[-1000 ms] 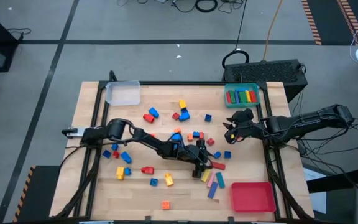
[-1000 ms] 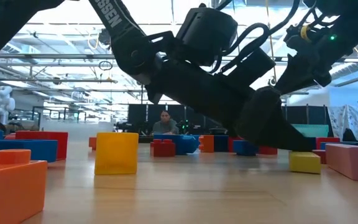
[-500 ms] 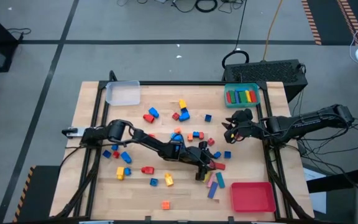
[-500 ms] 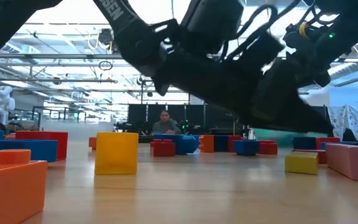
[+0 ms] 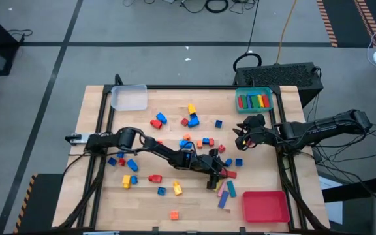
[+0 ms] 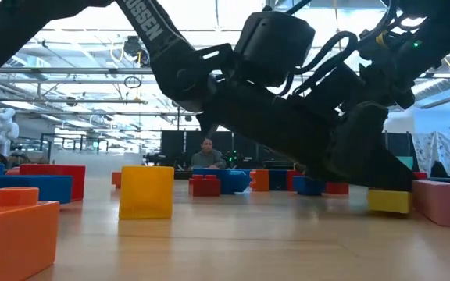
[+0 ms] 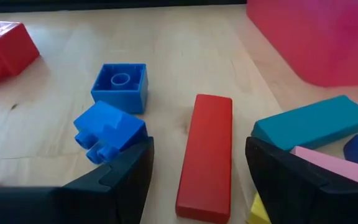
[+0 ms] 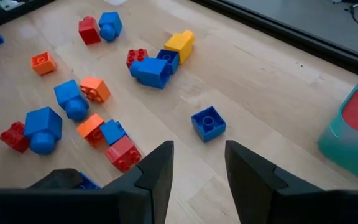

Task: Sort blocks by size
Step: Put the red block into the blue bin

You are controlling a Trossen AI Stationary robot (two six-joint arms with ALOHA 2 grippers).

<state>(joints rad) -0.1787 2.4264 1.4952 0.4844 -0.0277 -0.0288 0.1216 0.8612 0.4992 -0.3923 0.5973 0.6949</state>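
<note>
The left gripper [image 7: 197, 168] stands wide open, low over a red bar [image 7: 206, 154] lying on the bench [image 5: 194, 202]; the right gripper [image 8: 197, 165] hovers empty, half open, above scattered blocks [image 8: 92, 118]

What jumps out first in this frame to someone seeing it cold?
The left arm stretches across the table's centre, its open left pincer straddling a long red bar lying flat near the red tray. Coloured blocks are scattered over the wooden table. The right pincer hovers empty near the teal tray of sorted long bars.
</note>
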